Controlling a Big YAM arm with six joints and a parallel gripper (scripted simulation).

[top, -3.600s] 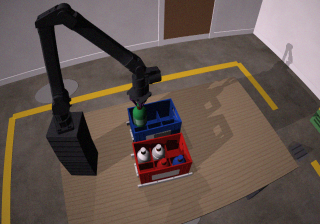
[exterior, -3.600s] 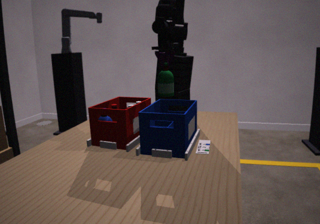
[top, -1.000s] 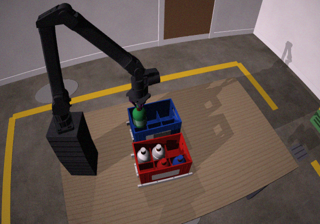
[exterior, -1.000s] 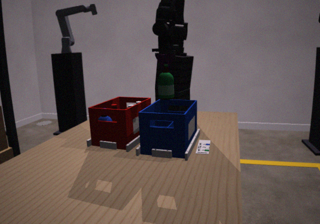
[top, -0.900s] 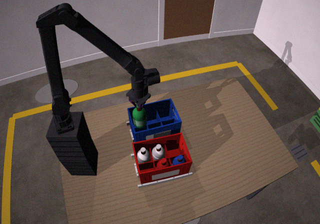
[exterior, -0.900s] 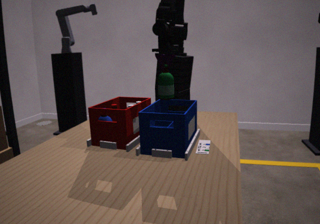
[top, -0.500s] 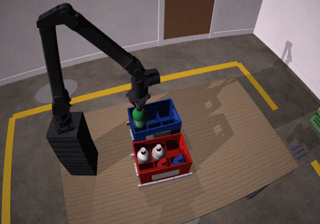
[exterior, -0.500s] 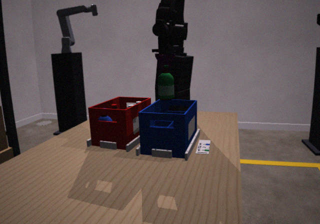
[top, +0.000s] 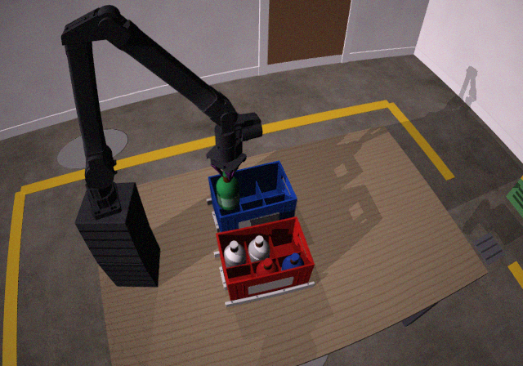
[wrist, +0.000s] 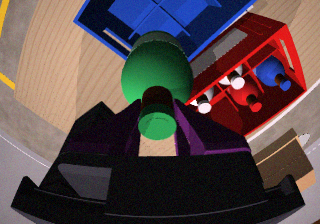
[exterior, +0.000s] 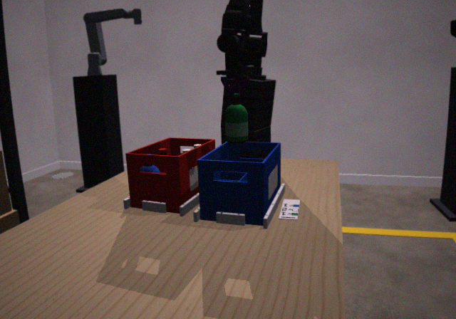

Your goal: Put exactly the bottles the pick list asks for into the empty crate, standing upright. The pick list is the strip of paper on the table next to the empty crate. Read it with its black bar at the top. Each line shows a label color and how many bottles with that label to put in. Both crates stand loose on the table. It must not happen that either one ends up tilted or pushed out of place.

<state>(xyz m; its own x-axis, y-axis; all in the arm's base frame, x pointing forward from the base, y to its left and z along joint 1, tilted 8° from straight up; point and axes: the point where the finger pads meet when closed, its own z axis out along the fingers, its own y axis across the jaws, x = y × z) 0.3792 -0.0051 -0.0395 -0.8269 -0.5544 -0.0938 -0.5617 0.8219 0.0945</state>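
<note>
My gripper (top: 228, 175) (exterior: 235, 92) (wrist: 157, 105) is shut on the neck of a green bottle (top: 227, 194) (exterior: 236, 122) (wrist: 158, 71) and holds it upright, with its base at the rim of the blue crate (top: 287, 184) (exterior: 235, 194), over a corner cell on the arm's side. The blue crate's cells look empty. The red crate (top: 265, 286) (exterior: 158, 189) (wrist: 283, 44) beside it holds two white bottles (top: 234, 252) (top: 258, 247), a red bottle (top: 265, 265) and a blue bottle (top: 292, 261). The pick list (exterior: 289, 209) lies on the table next to the blue crate; its lines are too small to read.
Both crates stand side by side near the middle of the wooden table (top: 380, 243) (exterior: 110, 271). The arm's black base (top: 118, 235) stands at the table's edge. A second arm on a black pedestal (exterior: 97, 124) stands in the background.
</note>
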